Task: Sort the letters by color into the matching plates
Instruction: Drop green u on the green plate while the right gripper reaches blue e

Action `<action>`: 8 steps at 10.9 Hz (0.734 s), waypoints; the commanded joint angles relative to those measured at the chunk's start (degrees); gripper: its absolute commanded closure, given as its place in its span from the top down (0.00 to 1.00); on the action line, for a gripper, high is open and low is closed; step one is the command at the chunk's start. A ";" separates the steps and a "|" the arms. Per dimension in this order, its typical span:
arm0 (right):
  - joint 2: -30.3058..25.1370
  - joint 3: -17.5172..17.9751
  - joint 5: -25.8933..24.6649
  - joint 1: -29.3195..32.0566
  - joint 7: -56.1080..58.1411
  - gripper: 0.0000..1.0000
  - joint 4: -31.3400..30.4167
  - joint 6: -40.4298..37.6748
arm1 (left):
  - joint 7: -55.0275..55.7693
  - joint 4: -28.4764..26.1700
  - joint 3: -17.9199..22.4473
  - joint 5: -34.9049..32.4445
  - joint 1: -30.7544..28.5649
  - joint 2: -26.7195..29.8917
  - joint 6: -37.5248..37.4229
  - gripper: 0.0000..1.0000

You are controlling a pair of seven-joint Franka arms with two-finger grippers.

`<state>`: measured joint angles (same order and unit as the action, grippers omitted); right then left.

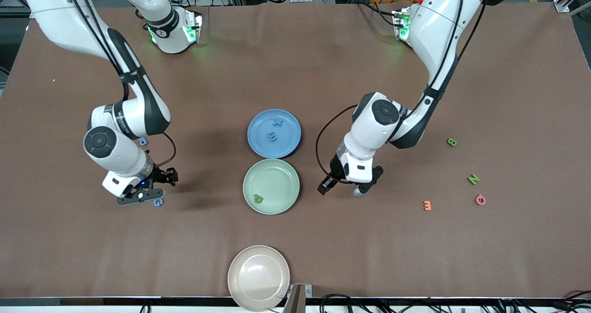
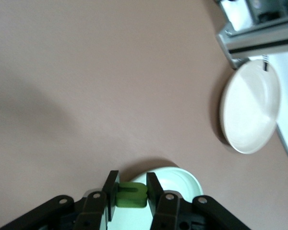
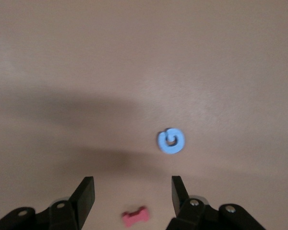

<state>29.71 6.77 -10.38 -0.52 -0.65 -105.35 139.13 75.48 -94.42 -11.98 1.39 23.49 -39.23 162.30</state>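
My left gripper [image 1: 345, 186] hangs beside the mint green plate [image 1: 271, 170], toward the left arm's end, shut on a green letter [image 2: 132, 195]. In the left wrist view the green plate's rim [image 2: 185, 176] shows just under the fingers. One green letter [image 1: 258, 199] lies in that plate. The blue plate [image 1: 258, 140] holds two blue letters [image 1: 273, 137]. My right gripper [image 1: 151, 189] is open, low over the table near a blue letter G [image 1: 158, 202] [image 3: 171, 141], which shows ahead of the fingers. Another blue letter [image 1: 142, 141] lies by the right arm's wrist. Green letters B [image 1: 452, 141] and N [image 1: 473, 179] lie toward the left arm's end.
A beige plate [image 1: 258, 271] sits at the table edge nearest the front camera. A pink O [image 1: 480, 199] and an orange letter [image 1: 427, 205] lie near the green N. A small pink letter [image 3: 135, 216] lies on the table between my right gripper's fingers.
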 commanded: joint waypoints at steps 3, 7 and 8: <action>8.33 -0.88 -0.44 4.91 10.14 0.71 5.14 5.00 | 3.00 2.82 0.82 0.72 6.73 -2.68 6.08 0.00; 11.24 -0.88 8.69 5.09 10.23 0.64 9.01 4.40 | 3.44 7.23 5.65 0.98 14.90 -8.14 8.21 0.00; 11.94 -0.88 9.92 5.09 10.23 0.64 9.81 4.22 | 3.35 7.49 5.83 0.98 15.18 -8.75 8.29 0.00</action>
<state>39.38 5.24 -3.93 4.12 8.69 -99.09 144.34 78.02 -89.73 -8.05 1.39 35.91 -45.48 169.74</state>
